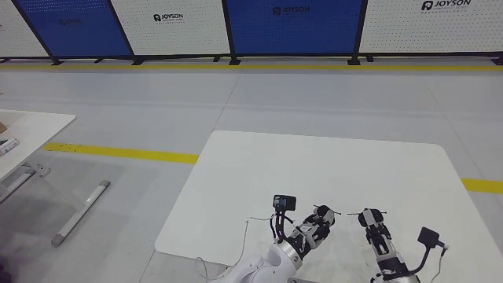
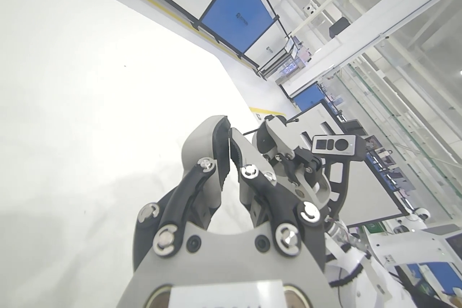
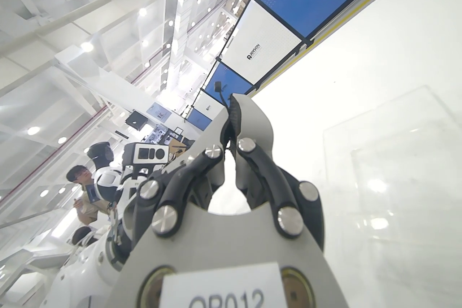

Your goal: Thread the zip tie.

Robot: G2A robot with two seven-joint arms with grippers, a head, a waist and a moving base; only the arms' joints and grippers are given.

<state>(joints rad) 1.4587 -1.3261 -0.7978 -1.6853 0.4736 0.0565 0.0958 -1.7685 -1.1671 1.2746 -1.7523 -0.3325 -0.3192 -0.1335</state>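
Note:
The black zip tie [image 3: 217, 86] is thin, and its small square head sticks out past the fingertips of my right gripper [image 3: 232, 103], which is shut on it. In the left wrist view a short piece of the zip tie [image 2: 251, 131] pokes from the right gripper [image 2: 269, 125] towards my left gripper [image 2: 230, 129]. The left gripper is shut, and I see a thin dark strip between its pads. Both grippers hover close together over the near edge of the white table [image 1: 314, 165], the left gripper [image 1: 324, 214] beside the right gripper [image 1: 369, 217].
A clear plastic box [image 3: 397, 150] stands on the table beside the right gripper. The far half of the table is bare white surface. Another white table [image 1: 23, 130] stands off to the left across the floor.

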